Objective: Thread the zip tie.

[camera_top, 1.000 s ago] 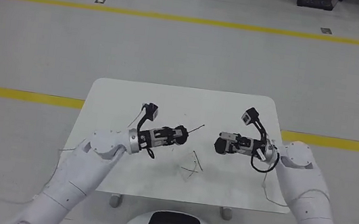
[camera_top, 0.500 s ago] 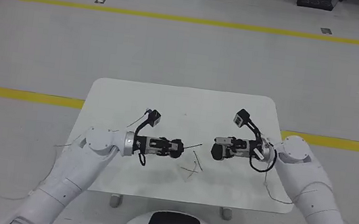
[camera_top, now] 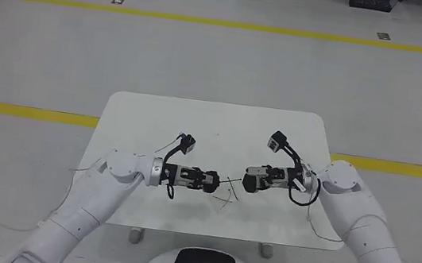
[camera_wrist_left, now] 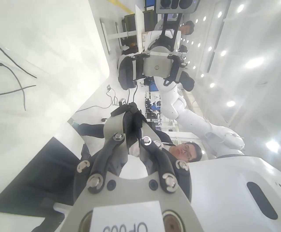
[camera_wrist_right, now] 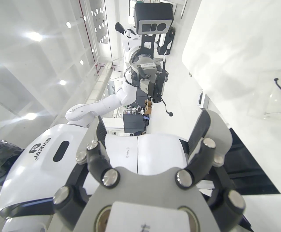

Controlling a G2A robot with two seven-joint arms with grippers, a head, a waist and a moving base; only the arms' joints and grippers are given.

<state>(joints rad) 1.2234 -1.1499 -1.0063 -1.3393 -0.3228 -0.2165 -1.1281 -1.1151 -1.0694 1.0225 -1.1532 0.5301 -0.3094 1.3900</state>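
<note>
Zip tie (camera_top: 227,181), thin and black, is pinched in the left claw (camera_top: 213,182), whose fingers (camera_wrist_left: 129,123) are pressed together on it. It juts out above the table (camera_top: 197,118) with its free end near the right claw (camera_top: 246,182). The right claw's fingers (camera_wrist_right: 198,129) are spread and hold nothing. Loose ties (camera_top: 226,200) lie on the table just below the two claws. A white printed label (camera_wrist_left: 127,219) sits on the left claw's base.
</note>
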